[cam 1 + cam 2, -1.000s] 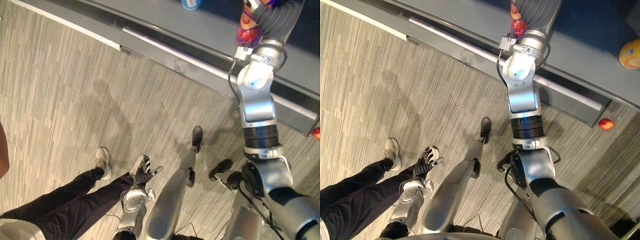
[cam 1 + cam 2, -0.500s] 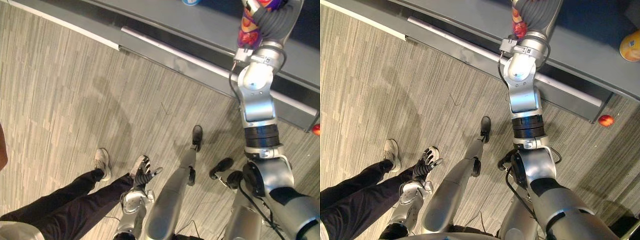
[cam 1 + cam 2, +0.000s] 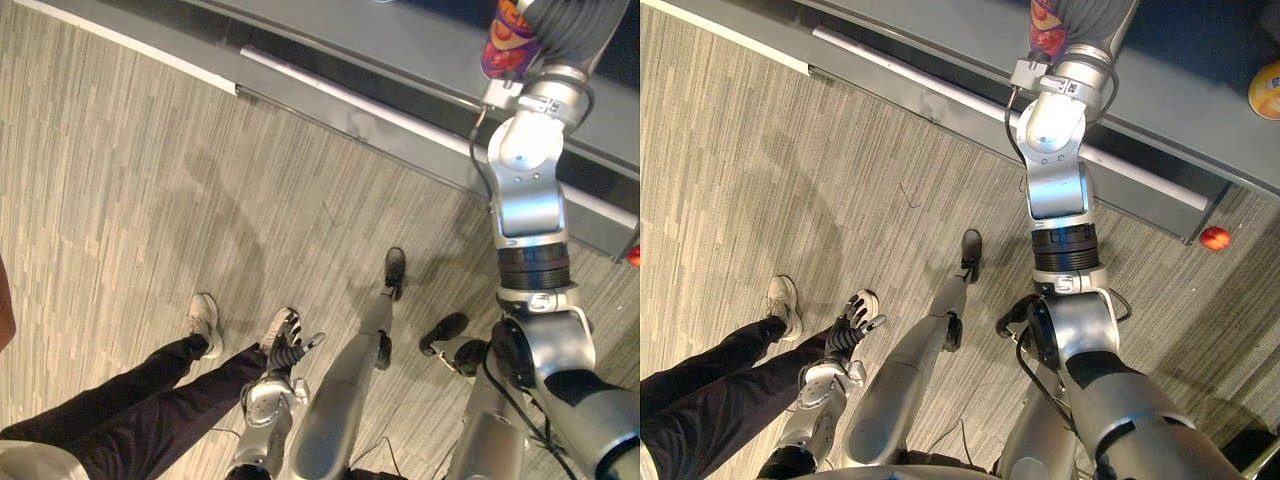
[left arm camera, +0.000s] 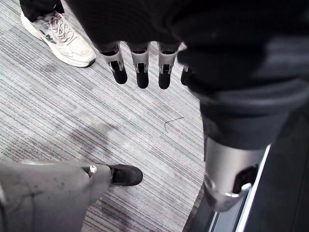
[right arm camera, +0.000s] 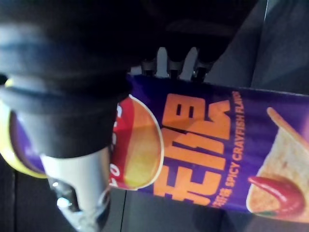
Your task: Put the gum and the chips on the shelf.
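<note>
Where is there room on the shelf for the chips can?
The grey shelf is bare left of the chips can in the right hand. Toward the right it is more crowded: a yellow-orange thing takes space.

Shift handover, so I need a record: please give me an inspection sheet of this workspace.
surface: grey shelf.
job's things: chips can held over the shelf; gum not made out.
clutter: orange-yellow round item on the shelf; small red thing on the floor by the shelf's corner.
hands: right hand curled round the can; left hand hanging low, fingers straight.
cables: nothing seen.
surroundings: person's legs at the robot's left.
</note>
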Controlling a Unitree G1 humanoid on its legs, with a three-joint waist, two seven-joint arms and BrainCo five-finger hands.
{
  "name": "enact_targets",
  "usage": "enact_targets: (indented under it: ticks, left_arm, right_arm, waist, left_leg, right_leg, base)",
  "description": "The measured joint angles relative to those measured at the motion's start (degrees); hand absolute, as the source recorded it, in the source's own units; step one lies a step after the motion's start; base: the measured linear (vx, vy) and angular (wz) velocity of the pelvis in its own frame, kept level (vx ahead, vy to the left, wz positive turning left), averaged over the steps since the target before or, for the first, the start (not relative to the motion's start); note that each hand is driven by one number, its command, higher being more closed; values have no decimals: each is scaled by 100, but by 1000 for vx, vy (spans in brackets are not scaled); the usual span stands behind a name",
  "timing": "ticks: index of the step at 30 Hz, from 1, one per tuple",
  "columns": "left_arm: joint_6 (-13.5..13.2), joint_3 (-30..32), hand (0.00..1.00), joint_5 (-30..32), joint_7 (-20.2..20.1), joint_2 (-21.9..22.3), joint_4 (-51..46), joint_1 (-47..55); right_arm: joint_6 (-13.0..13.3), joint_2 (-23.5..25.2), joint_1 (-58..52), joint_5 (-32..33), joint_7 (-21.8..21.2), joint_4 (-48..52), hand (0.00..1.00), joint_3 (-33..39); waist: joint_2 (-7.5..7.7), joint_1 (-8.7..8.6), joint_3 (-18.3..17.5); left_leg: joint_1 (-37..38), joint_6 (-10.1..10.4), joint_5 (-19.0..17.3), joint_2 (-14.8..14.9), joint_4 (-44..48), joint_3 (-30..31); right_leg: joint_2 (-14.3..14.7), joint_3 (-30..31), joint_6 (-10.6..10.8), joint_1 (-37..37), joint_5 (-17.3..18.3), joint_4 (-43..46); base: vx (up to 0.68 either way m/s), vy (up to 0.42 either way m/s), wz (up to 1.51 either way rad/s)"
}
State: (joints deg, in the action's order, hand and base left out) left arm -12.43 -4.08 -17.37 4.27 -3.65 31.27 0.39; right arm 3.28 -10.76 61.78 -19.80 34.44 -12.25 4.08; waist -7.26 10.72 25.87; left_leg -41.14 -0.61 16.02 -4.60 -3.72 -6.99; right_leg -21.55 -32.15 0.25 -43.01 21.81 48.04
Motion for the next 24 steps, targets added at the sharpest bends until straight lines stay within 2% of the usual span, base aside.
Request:
enact_targets:
  ticks: [8, 13, 24]
  left_arm:
    - [0, 0, 0, 0, -6, 0, 31, 0]
    - [7, -3, 0, 1, -7, 0, 107, 11]
    - [20, 0, 0, 6, -10, 1, 116, 12]
  right_arm:
    - [0, 6, 0, 2, -3, -3, 0, -2]
    - [0, 51, -12, 4, -14, -28, 0, -18]
    - [46, 64, -133, 6, -130, -98, 0, -246]
  waist:
    - [0, -9, 0]
    - [0, -112, 0]
    - [0, -128, 0]
  left_leg:
    - [34, -10, 9, 0, 3, -38]
    - [96, -56, 44, 0, 5, -79]
    - [238, -22, -1, 39, -12, -314]
  right_leg:
    - [10, 69, 0, 2, 0, -29]
    - [31, 109, 0, 68, 0, -103]
    - [108, 145, 0, 242, 0, -404]
  base:
    - [-56, -18, -2]
    - [-58, -10, -5]
    - [-65, 6, -13]
